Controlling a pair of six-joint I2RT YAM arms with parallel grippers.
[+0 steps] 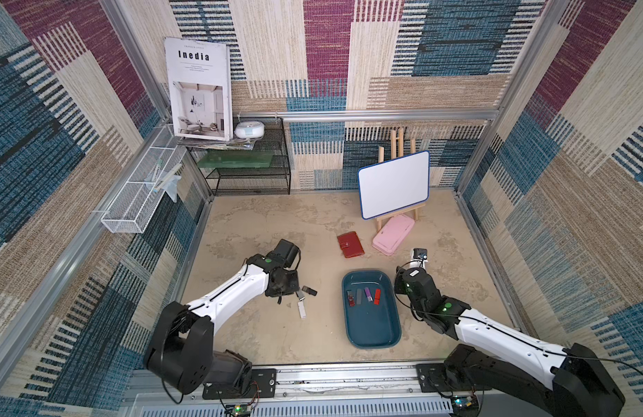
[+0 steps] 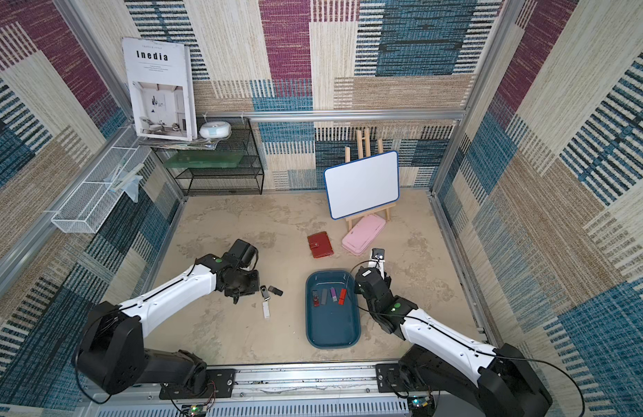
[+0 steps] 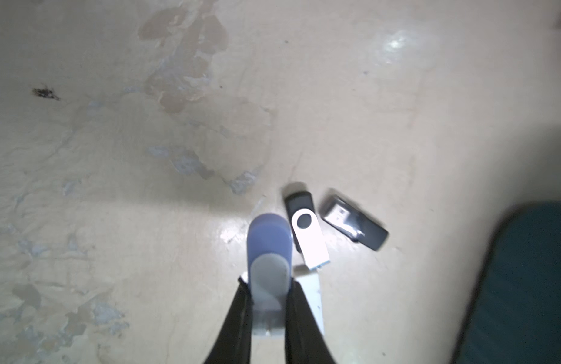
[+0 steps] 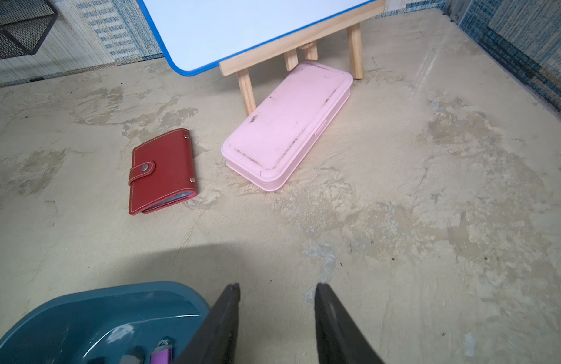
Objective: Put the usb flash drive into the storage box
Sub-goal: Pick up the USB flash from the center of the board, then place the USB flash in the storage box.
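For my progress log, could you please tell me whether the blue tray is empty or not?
Not empty: the blue tray holds four flash drives side by side near its far end.

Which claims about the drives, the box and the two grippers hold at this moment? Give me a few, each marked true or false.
1. The left gripper is shut on a blue-grey flash drive. True.
2. The storage box is empty. False: four drives lie in it.
3. The right gripper holds a drive. False: its jaws stand open with nothing between them, beside the box's rim.
4. A swivel drive, a black drive and a white drive lie on the table, outside the box. True.
5. The red wallet lies in the box. False: it lies on the table, near the pink case.
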